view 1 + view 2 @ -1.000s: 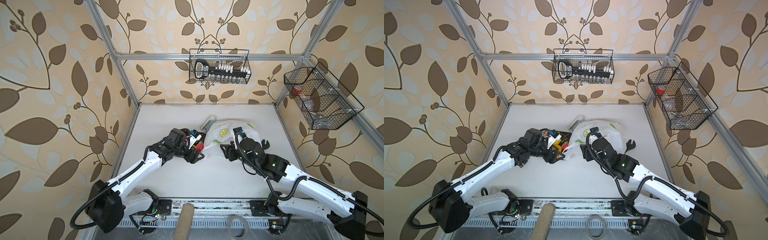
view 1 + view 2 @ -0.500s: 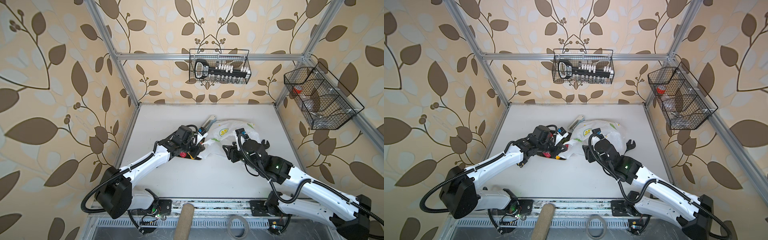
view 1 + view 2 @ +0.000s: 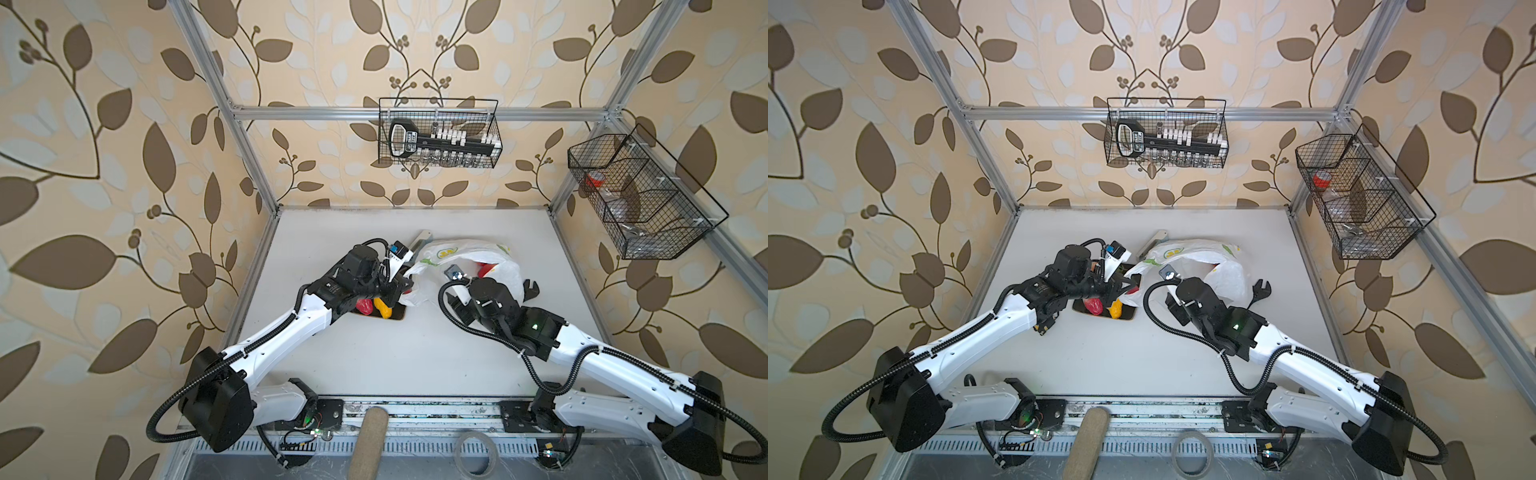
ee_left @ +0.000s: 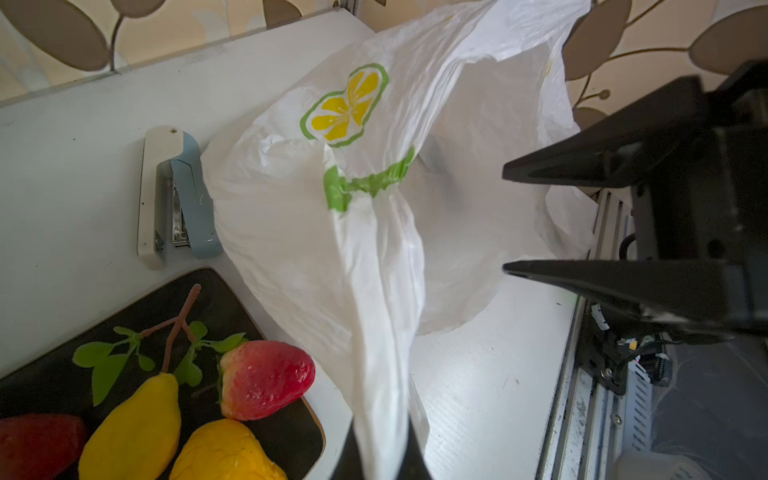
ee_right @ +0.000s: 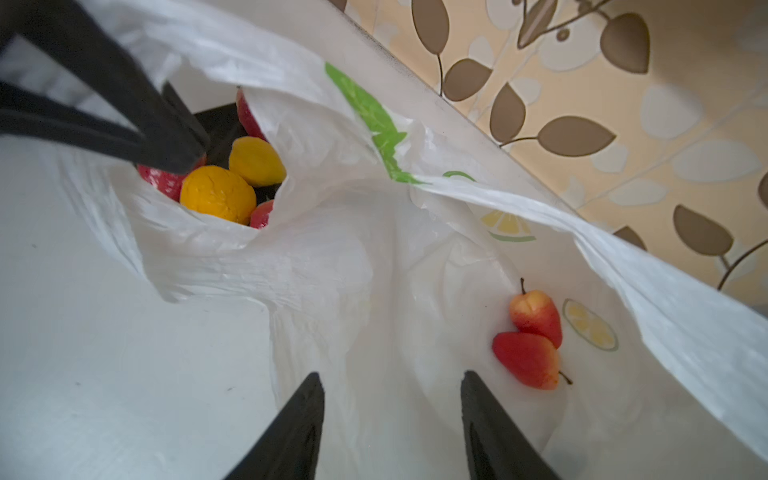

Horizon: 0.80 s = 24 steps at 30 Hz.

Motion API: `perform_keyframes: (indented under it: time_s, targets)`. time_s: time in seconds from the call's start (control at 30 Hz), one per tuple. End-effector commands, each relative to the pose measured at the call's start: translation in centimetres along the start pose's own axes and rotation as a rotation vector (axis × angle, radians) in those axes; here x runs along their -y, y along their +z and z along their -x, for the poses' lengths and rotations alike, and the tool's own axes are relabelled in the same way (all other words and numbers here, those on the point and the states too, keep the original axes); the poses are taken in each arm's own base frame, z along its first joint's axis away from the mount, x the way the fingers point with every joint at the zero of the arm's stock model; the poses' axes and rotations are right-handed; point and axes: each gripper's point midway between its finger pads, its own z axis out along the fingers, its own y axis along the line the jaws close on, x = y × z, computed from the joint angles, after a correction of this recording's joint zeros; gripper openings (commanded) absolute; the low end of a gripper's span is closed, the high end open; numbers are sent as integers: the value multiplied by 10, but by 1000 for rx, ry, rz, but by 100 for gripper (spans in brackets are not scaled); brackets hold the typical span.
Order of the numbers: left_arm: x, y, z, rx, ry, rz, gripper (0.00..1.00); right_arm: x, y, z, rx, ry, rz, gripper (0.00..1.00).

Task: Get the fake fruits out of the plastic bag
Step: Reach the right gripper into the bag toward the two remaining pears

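While several fruits (image 4: 262,378) are already laid on the plate (image 4: 232,299), two red fruits (image 5: 532,336) are left inside the bag (image 4: 374,124), toward the far edge of the surface (image 3: 395,353). The bag's rim is pinched by the left gripper (image 4: 380,451); the right gripper (image 5: 390,415) is held spread at its mouth.

The white tabletop (image 3: 415,357) carries a crinkly plastic bag (image 3: 459,249) lying toward its far middle, part of the film spread on the surface and part drawn up off it. A dark plate (image 4: 237,303) sits just beside the bag on the left, its edge clear of the film. A grey-white stapler (image 4: 176,195) lies flat just beyond the plate against the bag's side, and a black spanner (image 3: 530,289) rests on the bag's right.
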Motion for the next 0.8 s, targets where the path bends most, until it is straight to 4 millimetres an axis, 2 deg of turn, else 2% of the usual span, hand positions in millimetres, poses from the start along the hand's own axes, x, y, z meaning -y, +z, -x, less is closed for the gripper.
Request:
perform_keyframes:
  time_s: [0.0,0.1,0.23,0.5,0.77]
  targets:
    - [19,-16,38,104,35,-46,0,10,12,2,-11,-177,-67,52]
    - [20,-18,42,114,39,-47,0,15,30,-16,-66,-177,-91,50]
    - [20,-17,43,117,40,-44,0,22,48,-41,-148,-90,-125,49]
    - [25,-20,55,153,28,-65,0,25,64,-76,-283,45,-163,48]
    - [27,-26,59,160,41,-58,0,45,76,-106,-415,261,-189,48]
